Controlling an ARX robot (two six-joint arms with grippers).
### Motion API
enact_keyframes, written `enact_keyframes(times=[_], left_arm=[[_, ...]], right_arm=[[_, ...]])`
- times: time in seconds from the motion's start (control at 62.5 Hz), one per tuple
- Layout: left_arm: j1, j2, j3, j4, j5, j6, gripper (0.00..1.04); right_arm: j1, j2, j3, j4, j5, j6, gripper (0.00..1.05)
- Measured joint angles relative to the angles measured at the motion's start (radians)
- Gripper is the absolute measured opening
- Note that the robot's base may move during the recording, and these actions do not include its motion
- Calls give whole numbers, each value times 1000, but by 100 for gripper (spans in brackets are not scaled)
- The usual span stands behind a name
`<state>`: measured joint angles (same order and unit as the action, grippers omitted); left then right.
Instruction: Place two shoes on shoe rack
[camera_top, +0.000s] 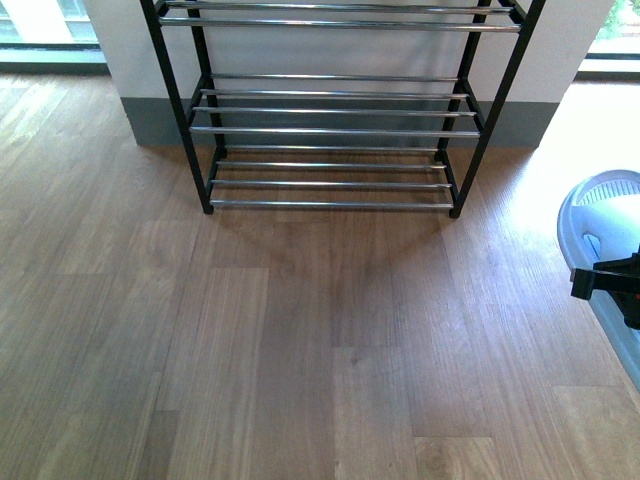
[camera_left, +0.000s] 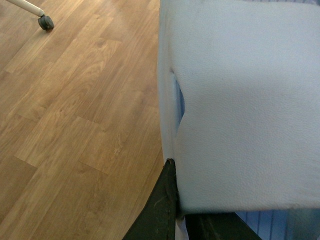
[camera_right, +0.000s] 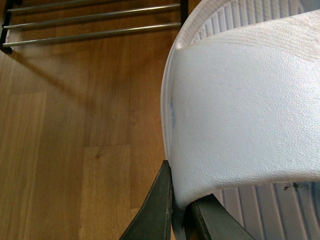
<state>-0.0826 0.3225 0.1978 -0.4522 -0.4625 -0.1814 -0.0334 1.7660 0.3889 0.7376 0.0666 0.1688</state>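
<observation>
Reader: Shoes — where are they?

Describer: Two pale blue foam slides, one in each arm. The left gripper (camera_left: 180, 210) is clamped on the strap edge of the left slide (camera_left: 240, 100), with wooden floor (camera_top: 300, 340) beyond it. This slide is outside the front view. The right gripper (camera_right: 179, 200) is closed the same way on the strap of the right slide (camera_right: 240, 125). That one shows at the right edge of the front view, held above the boards.

Reader: How will they handle?

Describer: Probably very light and soft. Each is one piece of foam that gives under the jaws, and the matte, faintly pebbled skin should not slip. The strap is the natural place to hold. It may flex and let the sole droop, so I judge slow moves best.

Reader: What is around, and what is in the way?

Describer: The shoe rack (camera_top: 330, 130) stands straight ahead at the far edge of the floor, against the wall (camera_top: 330, 50). I see nothing lying between it and the arms. A caster wheel (camera_left: 46, 22) sits well apart from the left slide. The likely snags are the rack's own parts — gaps between thin chrome bars, black side posts, and the tier overhead.
</observation>
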Motion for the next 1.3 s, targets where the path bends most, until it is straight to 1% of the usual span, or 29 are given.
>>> enact_keyframes(times=[1.296], left_arm=[[-2,-5,0,-5,-2,-6,2]], right_arm=[[4,0,-3,0,-3,0,2]])
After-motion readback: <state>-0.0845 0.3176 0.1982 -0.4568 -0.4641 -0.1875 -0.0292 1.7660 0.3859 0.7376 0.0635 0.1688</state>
